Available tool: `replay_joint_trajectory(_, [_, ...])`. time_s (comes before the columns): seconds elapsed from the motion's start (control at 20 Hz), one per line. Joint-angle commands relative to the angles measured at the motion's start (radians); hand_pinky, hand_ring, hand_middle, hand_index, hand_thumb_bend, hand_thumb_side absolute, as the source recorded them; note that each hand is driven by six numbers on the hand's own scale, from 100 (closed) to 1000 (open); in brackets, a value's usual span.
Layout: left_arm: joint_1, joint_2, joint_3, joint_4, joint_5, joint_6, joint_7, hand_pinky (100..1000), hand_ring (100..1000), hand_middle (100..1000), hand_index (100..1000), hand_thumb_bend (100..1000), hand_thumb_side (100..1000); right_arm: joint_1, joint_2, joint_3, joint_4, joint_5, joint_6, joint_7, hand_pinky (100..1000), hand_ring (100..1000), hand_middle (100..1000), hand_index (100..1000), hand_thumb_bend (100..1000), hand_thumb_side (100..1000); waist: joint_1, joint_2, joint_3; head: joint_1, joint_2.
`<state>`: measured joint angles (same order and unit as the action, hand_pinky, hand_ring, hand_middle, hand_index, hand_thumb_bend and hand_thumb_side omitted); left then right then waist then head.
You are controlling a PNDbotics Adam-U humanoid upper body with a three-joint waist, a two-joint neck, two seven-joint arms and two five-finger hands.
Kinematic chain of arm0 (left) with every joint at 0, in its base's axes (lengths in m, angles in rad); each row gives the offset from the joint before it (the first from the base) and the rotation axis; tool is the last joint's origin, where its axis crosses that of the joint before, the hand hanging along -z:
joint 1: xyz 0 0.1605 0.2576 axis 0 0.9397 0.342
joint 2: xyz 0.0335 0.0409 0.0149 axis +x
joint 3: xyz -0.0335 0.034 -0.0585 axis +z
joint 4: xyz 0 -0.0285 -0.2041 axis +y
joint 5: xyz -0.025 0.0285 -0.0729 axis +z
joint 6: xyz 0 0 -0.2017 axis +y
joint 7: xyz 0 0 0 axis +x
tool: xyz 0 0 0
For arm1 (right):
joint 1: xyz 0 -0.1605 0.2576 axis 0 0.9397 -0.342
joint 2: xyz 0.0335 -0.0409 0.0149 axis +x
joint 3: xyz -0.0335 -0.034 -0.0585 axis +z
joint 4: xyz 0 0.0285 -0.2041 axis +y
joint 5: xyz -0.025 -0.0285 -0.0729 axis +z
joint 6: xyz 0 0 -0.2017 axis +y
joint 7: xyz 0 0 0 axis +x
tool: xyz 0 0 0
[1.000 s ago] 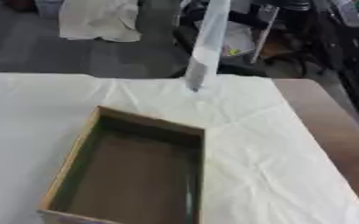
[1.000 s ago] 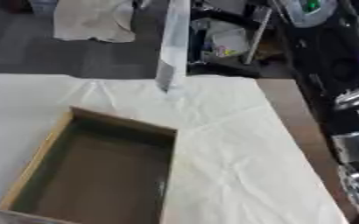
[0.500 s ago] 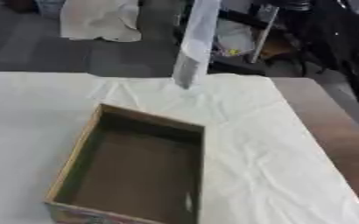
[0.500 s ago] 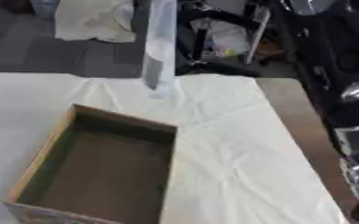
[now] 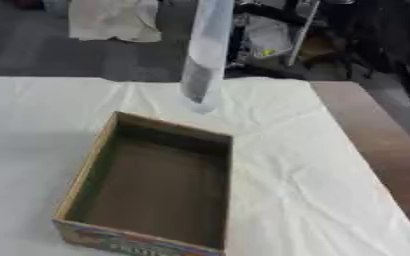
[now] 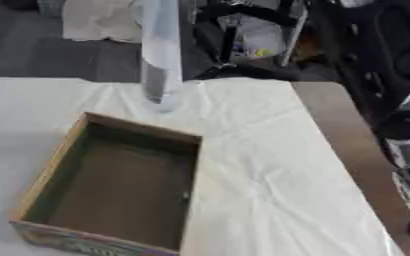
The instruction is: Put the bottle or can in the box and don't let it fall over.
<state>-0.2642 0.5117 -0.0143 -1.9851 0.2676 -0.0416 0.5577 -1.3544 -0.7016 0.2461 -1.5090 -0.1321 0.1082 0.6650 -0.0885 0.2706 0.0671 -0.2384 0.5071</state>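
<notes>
Tall clear bottle (image 5: pixel 205 52) hangs upper centre, just beyond the empty box (image 5: pixel 152 187). Holding hand out of frame, grip unknown. Risk: so tall, it could tip when set down.

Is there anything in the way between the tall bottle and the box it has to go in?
Nothing visible. The tall clear bottle hangs just beyond the far wall of the open box, with only white cloth between them. The box looks empty inside. The bottle would just need to clear that far wall.
</notes>
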Motion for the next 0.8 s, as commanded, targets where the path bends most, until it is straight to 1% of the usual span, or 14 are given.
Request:
replay_joint_trajectory(0.05, [-0.01, 0.023, 0.011, -0.015, 0.005, 0.0, 0.0, 679, 814, 844, 743, 235, 831, -0.014, -0.034, 0.008, -0.057, -0.007, 0.009, -0.007, 621, 341, 390, 392, 100, 100, 0.006, -0.029, 0.0, 0.0, 0.006])
replay_joint_trajectory(0.25, [-0.013, 0.019, 0.009, -0.015, 0.008, 0.0, -0.002, 679, 814, 843, 743, 237, 829, -0.008, -0.028, 0.023, -0.088, -0.001, 0.016, -0.016, 621, 340, 389, 392, 100, 100, 0.007, -0.035, 0.003, -0.006, 0.011])
replay_joint_trajectory(0.45, [-0.014, 0.015, 0.01, -0.015, 0.011, 0.0, -0.003, 679, 814, 844, 743, 236, 829, 0.007, -0.022, 0.038, -0.094, 0.02, 0.014, -0.02, 622, 341, 415, 393, 100, 100, 0.011, -0.036, 0.005, -0.01, 0.01])
replay_joint_trajectory(0.5, [-0.014, 0.014, 0.009, -0.015, 0.011, 0.0, -0.003, 679, 814, 844, 743, 236, 829, 0.011, -0.02, 0.043, -0.095, 0.026, 0.012, -0.018, 622, 341, 419, 393, 153, 100, 0.012, -0.036, 0.007, -0.011, 0.01])
replay_joint_trajectory(0.55, [-0.014, 0.013, 0.009, -0.015, 0.012, 0.0, -0.004, 679, 814, 844, 743, 236, 829, 0.016, -0.018, 0.047, -0.098, 0.029, 0.009, -0.016, 622, 341, 422, 393, 100, 100, 0.012, -0.036, 0.01, -0.012, 0.01])
replay_joint_trajectory(0.8, [-0.014, 0.007, 0.009, -0.015, 0.013, 0.0, -0.005, 678, 814, 844, 742, 235, 830, 0.033, -0.01, 0.067, -0.109, 0.046, -0.001, -0.007, 623, 341, 427, 393, 100, 100, 0.015, -0.034, 0.015, -0.019, 0.008])
